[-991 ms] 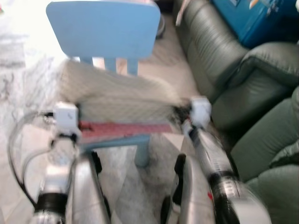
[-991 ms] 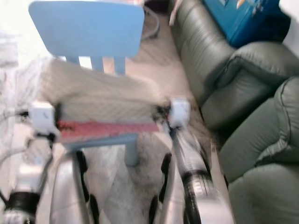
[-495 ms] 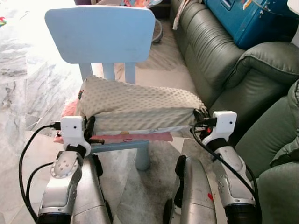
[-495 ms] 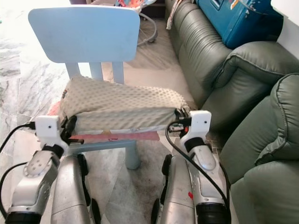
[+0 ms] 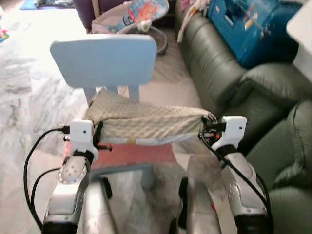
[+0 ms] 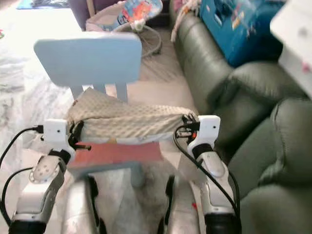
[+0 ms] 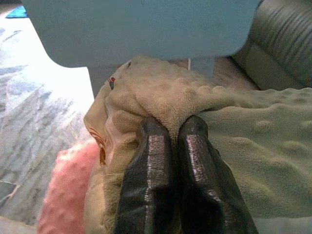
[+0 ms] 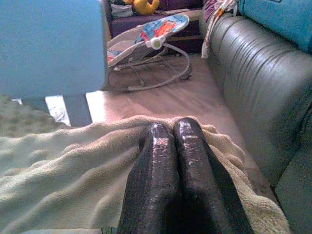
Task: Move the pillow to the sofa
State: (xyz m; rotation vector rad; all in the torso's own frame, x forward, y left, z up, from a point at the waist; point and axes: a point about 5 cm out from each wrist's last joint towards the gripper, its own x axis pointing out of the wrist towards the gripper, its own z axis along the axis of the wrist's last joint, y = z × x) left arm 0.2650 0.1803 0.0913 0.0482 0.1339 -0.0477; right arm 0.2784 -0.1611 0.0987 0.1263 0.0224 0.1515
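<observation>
A cream dotted pillow (image 5: 146,124) hangs sagging between my two grippers, just above the seat of a light blue chair (image 5: 105,61). My left gripper (image 5: 100,139) is shut on the pillow's left end; in the left wrist view its fingers (image 7: 151,146) pinch a fold of the cream fabric. At the other end, my right gripper (image 5: 207,129) is shut on the pillow's edge, with the black fingers (image 8: 190,141) pressed together over the cloth. The dark green leather sofa (image 5: 219,68) stands to the right.
A pink cushion (image 5: 131,155) lies on the chair seat under the pillow. A blue case (image 5: 248,24) rests on the sofa. A baby bouncer (image 5: 131,17) stands behind the chair. Marble floor (image 5: 24,97) spreads to the left.
The pillow has come up off the pink cushion with both grippers shut on its ends, leaving more of the cushion exposed. The camera view has also shifted.
</observation>
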